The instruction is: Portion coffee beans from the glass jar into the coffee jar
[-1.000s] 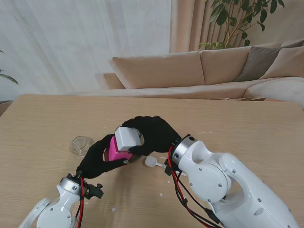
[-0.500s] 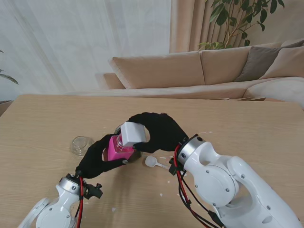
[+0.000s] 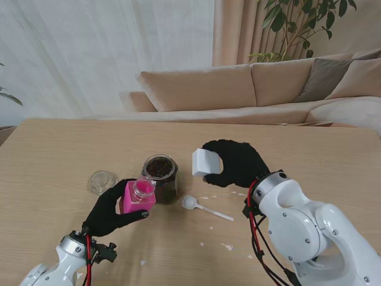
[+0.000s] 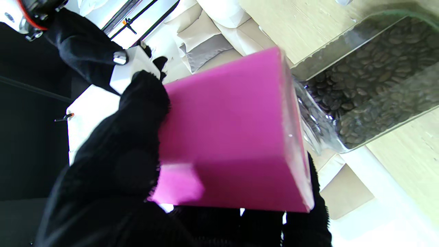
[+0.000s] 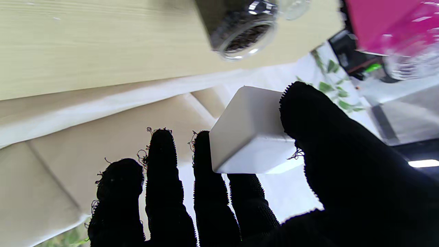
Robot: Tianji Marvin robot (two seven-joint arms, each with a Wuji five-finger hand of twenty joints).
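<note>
My left hand (image 3: pixel 107 213) is shut on the pink square coffee jar (image 3: pixel 137 196), whose round mouth is uncovered; the jar (image 4: pixel 226 137) fills the left wrist view. Just beyond it on the table stands the open glass jar (image 3: pixel 160 177) full of dark coffee beans (image 4: pixel 370 89). My right hand (image 3: pixel 235 163) is shut on the white square lid (image 3: pixel 203 162), held in the air to the right of the glass jar; thumb and fingers pinch the lid (image 5: pixel 252 133). A white spoon (image 3: pixel 197 205) lies on the table between the two arms.
A clear glass lid (image 3: pixel 102 181) lies on the table left of the jars. Small white specks dot the wood near my right arm. A beige sofa (image 3: pixel 250 89) runs behind the table's far edge, with curtains and a plant beyond.
My right hand has pulled the white lid off the pink jar and carried it to the right. My left hand has drawn the pink jar nearer to me, uncovering the glass jar.
</note>
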